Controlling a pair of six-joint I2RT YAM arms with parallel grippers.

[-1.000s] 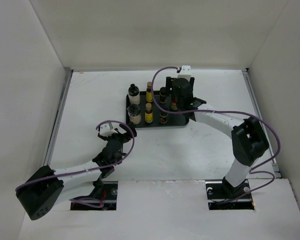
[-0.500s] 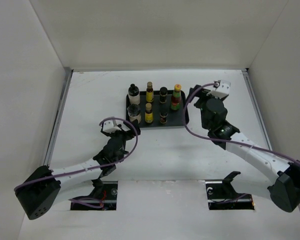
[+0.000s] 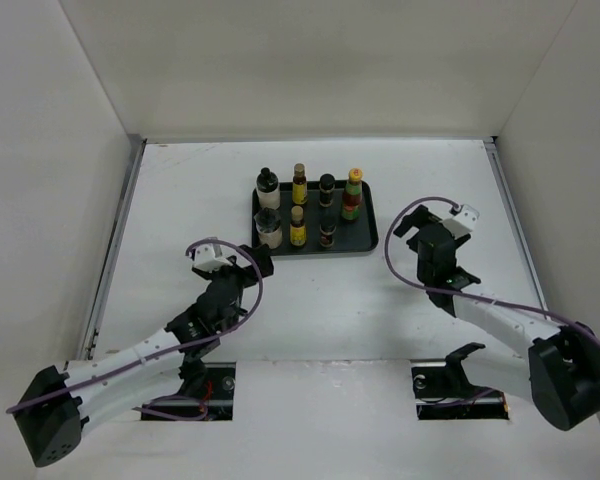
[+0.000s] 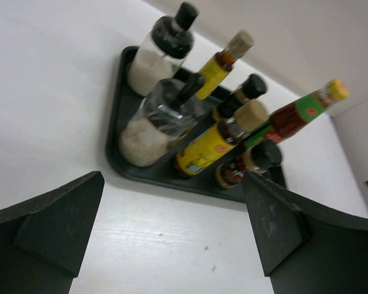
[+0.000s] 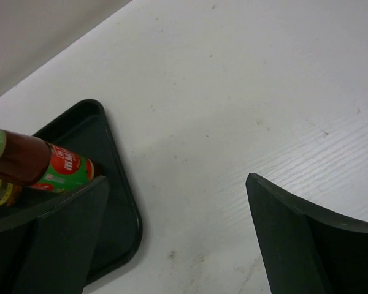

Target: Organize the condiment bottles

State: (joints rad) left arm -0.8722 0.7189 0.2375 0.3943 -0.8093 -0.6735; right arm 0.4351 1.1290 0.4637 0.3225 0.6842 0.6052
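While the left gripper (image 3: 254,262) hangs near the tray's near-left corner, fingers apart with nothing between them, the seven condiment bottles (image 3: 298,228) stand upright in two rows on the black tray (image 3: 370,238) (four behind, three in front). Right of the tray, the right gripper (image 3: 410,228) is likewise spread and empty, over the white table (image 3: 310,300).
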